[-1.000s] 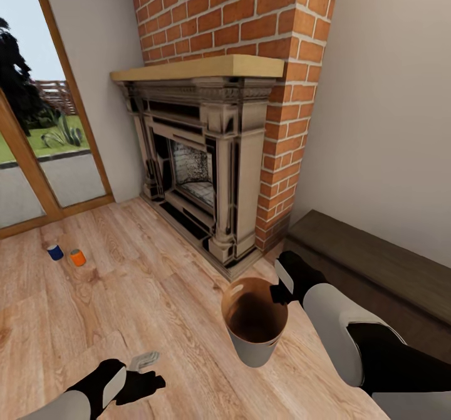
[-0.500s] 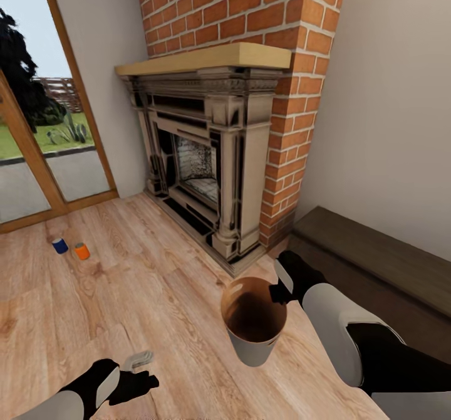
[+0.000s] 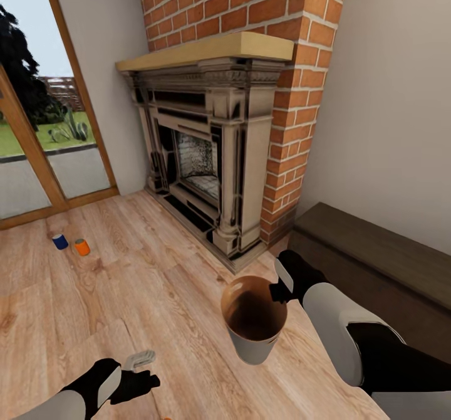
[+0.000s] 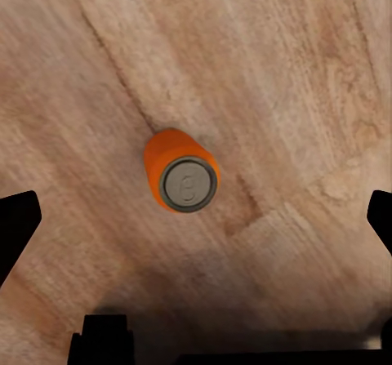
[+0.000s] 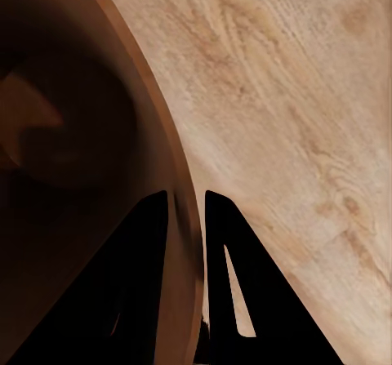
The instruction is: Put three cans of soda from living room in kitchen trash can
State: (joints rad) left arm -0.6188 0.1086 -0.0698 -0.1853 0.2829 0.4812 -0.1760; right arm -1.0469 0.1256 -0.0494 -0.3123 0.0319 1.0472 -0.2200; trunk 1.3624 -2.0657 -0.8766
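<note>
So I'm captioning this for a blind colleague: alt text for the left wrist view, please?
An orange soda can stands upright on a wood floor, seen from directly above. The dark tips of the left gripper's open fingers frame it at both edges.

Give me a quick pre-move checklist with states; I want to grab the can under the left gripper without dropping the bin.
1. Right gripper pinching the trash can rim: ok.
2. Left gripper open: ok.
3. Orange can upright on the floor between the left fingers: ok.
4. Bin empty: cannot tell, interior dark.
5. Other cans located, blue can and second orange can by the glass door: ok.
</note>
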